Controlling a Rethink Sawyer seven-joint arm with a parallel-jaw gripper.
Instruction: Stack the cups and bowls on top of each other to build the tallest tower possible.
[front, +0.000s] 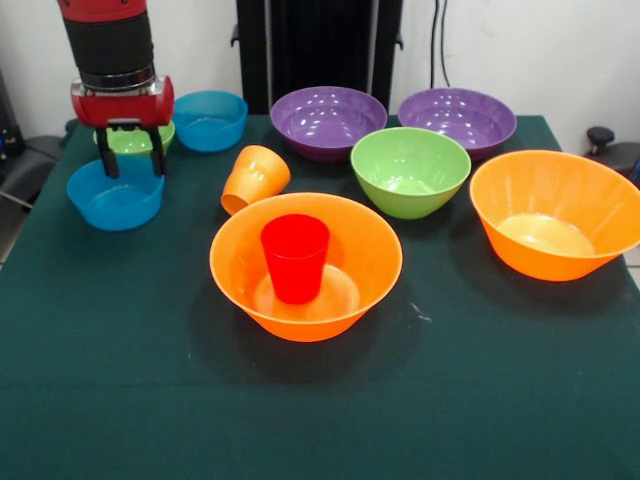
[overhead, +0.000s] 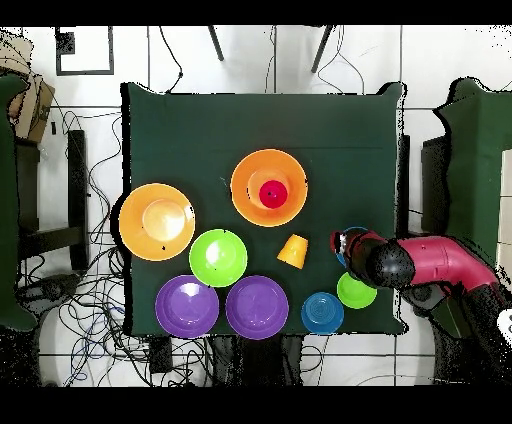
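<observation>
- The red and black arm's claw (front: 131, 160) hung at the left, its two dark fingers spread apart and holding nothing, just above the rear rim of a small glossy blue plastic bowl (front: 115, 200).
- Behind the claw sat a small green plastic bowl (front: 122, 141), partly hidden by it, and beside that a second small blue bowl (front: 209, 120), both upright near the far edge of the dark green cloth-covered surface (front: 120, 380).
- A ridged orange plastic tumbler (front: 254, 178) lay tipped on its side, just behind the rim of the nearer large bowl.
- The beginning of the tower stood at the middle: a large glossy orange bowl (front: 305, 265) with a red plastic tumbler (front: 295, 257) standing upright, mouth up, inside it.
- Two wide purple bowls (front: 328, 122) (front: 457, 120) sat side by side at the back, open and empty.
- A medium green bowl (front: 410, 170) stood in front of them, between the two.
- A second large orange bowl (front: 555, 213) rested at the right, empty and apart from the rest.
</observation>
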